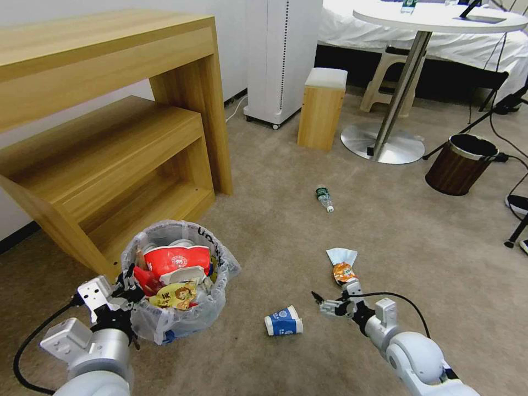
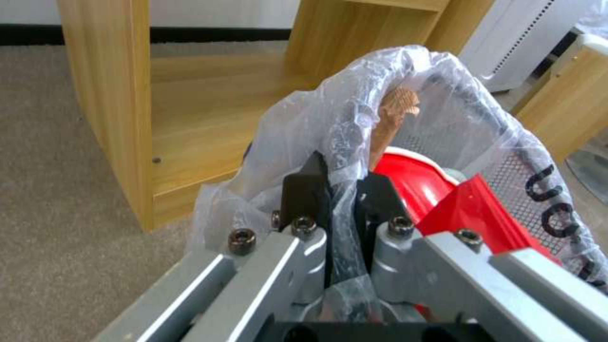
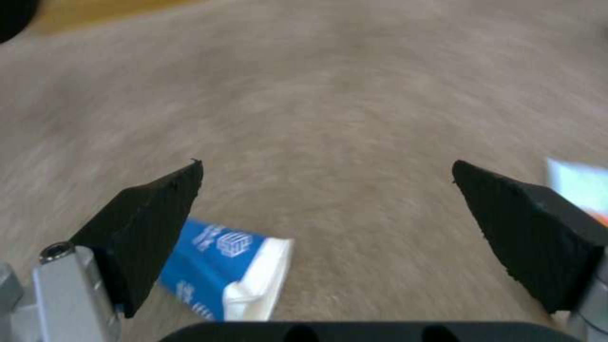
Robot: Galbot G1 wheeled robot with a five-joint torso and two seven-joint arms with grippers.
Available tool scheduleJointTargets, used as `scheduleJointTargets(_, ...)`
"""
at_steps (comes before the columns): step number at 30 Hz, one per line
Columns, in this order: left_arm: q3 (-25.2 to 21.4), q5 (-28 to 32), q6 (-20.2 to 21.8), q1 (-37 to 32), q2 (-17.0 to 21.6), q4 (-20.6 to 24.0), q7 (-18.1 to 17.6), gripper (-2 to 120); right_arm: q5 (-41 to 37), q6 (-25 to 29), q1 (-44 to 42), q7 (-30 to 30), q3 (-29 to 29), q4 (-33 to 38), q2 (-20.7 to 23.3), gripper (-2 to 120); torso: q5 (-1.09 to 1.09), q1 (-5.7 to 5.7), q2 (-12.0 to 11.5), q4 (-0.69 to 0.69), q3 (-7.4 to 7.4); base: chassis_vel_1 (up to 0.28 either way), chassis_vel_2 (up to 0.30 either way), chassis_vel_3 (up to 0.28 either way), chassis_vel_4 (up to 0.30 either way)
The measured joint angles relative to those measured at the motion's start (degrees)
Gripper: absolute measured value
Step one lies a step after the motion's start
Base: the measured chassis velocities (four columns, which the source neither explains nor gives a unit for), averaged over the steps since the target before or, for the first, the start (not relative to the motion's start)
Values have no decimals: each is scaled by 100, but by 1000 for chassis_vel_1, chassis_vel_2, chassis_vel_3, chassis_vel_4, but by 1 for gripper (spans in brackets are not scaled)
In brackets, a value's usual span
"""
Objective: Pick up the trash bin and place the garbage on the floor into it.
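Beige carpet, the floor, spread across the room, with a stepped wooden shelf unit at the far left, a white appliance and a small wooden stool at the far middle, a round white table on a chrome foot to the far right, and a dark brown bin near that foot. At the near left sat the trash bin, its crinkled clear liner bulging with a red-white paper bowl, a red packet and a yellow wrapper. The left hand was clamped on the near-left rim of the bin; in the left wrist view its two dark fingers pinched the liner between them. The right hand hovered low over the carpet at the near right, its fingers spread wide apart and gripping nothing. A blue-white paper cup lay on its side just left of that hand, between it and the bin. An orange wrapper with a pale end lay just beyond the hand. Farther off, toward the middle, a small plastic bottle lay on the carpet.
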State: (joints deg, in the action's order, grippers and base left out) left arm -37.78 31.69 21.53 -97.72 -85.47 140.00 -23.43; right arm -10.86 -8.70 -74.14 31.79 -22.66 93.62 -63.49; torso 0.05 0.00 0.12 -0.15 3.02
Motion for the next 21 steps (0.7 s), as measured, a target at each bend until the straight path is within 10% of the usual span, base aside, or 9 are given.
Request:
scheduleJointTargets(7,-15,-74,-2,8,-49,84,-12,3,755,919,1209,2590,92,-1297,-203,100,-1,0,0,2,0,0,0,0,0)
scheduleJointTargets(21,89,-240,1,-35,-227,223,-31,3,1970,1136,1986,2967,580,-2513,-832,100,-1,0,-1,1,0,0,0,0,0)
